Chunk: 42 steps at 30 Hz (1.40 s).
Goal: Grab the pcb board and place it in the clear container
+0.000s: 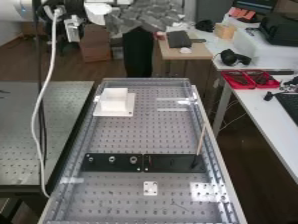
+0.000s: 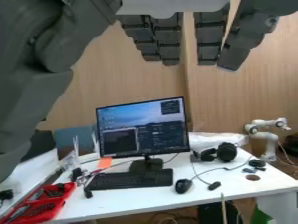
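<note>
In the wrist view the hand (image 2: 166, 42) has straight fingers and holds nothing between them; its large dark grey thumb is at one side. I cannot tell which thing is the pcb board or the clear container. In the high view a dark strip (image 1: 176, 163) lies across the perforated bench plate (image 1: 126, 135), with round metal pieces on its left half. Nearer is a small white square (image 1: 150, 188) with holes. A white block (image 1: 114, 99) stands on a white base at the far left of the plate. Clear edging (image 1: 148, 81) runs round the plate.
The white arm (image 1: 14, 11) is at the high view's upper left, with a pale cable (image 1: 34, 107) hanging beside the bench. A thin stick (image 1: 201, 140) stands at the strip's right end. Red trays (image 1: 249, 80) sit on a side table; a monitor (image 2: 143, 127) faces the wrist camera.
</note>
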Tool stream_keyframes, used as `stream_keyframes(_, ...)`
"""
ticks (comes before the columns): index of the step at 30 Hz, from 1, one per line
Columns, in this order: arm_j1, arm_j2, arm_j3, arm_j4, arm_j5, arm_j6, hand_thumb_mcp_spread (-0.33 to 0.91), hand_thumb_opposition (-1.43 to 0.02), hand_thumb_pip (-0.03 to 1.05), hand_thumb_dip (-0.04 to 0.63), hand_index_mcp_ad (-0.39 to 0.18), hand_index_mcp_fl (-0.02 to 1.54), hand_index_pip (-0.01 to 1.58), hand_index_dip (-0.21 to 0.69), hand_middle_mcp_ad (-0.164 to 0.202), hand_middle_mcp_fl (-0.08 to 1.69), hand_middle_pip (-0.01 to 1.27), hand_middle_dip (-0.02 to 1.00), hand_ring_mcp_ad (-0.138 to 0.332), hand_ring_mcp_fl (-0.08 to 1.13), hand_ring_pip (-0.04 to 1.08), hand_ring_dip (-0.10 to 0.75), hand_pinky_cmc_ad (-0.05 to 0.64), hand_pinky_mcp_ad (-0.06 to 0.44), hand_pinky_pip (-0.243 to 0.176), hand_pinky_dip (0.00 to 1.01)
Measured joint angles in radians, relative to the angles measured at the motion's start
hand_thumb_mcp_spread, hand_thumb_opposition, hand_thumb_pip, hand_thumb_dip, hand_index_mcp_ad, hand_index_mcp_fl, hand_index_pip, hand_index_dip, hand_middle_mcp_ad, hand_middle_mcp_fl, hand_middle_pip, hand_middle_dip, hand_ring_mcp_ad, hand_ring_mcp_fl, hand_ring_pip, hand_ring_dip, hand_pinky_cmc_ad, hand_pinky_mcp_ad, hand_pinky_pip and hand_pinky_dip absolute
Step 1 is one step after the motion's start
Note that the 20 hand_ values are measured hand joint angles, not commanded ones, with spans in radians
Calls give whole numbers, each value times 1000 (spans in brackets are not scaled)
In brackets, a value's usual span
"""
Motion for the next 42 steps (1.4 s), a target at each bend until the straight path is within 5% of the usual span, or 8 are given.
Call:
stream_keyframes(9,-20,-28,-99,98,50,48,136,-803,339,7,150,58,82,141,164,26,159,24,278,66,89,-14,295,248,-124,398)
stream_keyframes(24,-42,-136,-216,312,154,9,265,-785,567,68,33,70,115,75,162,9,154,30,278,19,87,-17,295,250,-124,510)
stream_keyframes(29,-51,-183,-237,350,178,-3,293,-778,635,112,7,87,309,65,155,7,152,47,279,9,87,-17,295,246,-120,520)
stream_keyframes(42,-79,-274,-261,427,208,8,374,-813,703,204,-24,75,1161,9,131,2,152,77,283,2,91,-14,298,230,-124,510)
